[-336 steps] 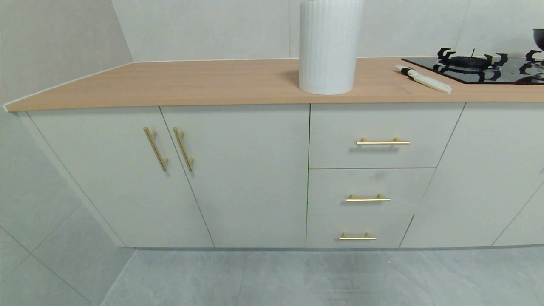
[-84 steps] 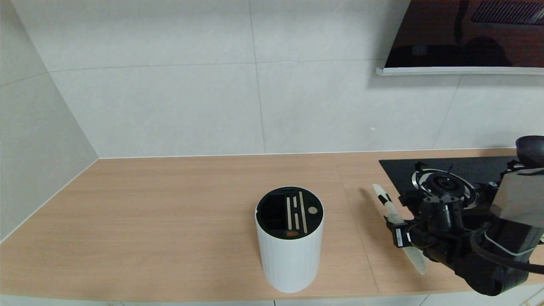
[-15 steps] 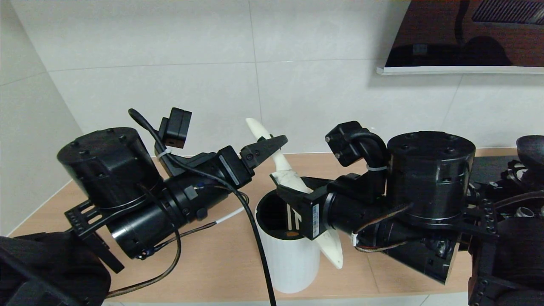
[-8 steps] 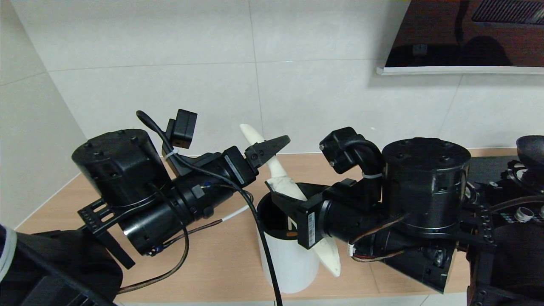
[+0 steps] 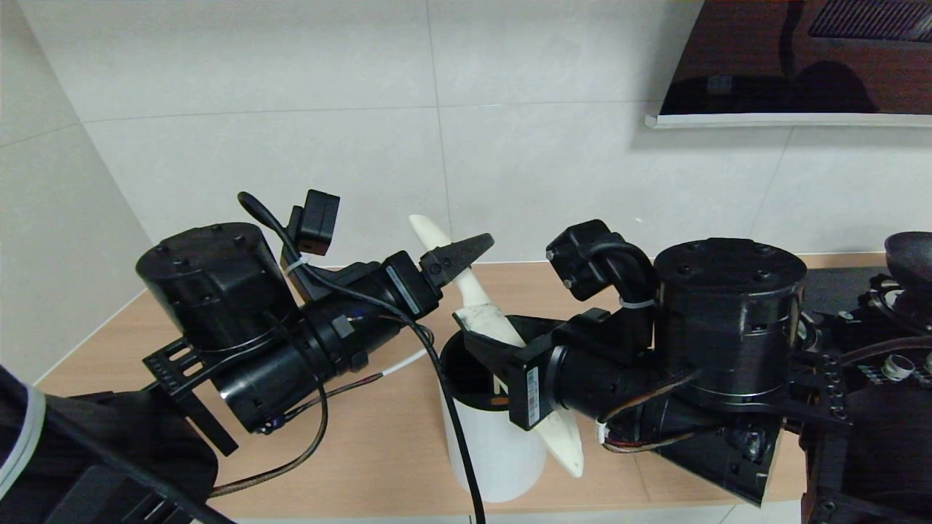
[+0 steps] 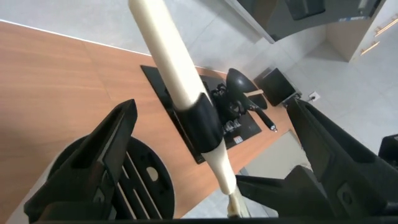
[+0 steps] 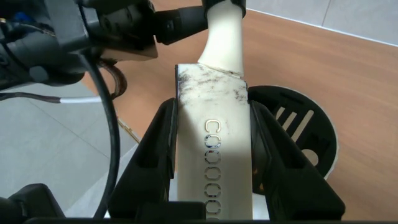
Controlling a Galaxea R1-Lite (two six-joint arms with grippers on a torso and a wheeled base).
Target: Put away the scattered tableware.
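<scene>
One lettered white knife [image 7: 214, 158] sits in the right gripper [image 7: 211, 115].

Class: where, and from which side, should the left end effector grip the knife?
Probably the knife's rounded upper shaft, from the robot's left: it juts up free of the right end effector, which clamps the flat lower part, and the open left end effector straddles it.

Cream knife [image 5: 475, 295] with a black band, blade marbled grey-white. Ribbed white holder [image 5: 495, 455], black top. Light wood-grain counter [image 5: 378, 455], pale grey tiled wall [image 5: 291, 109], dark brown hood [image 5: 801, 58] at 1 o'clock.
</scene>
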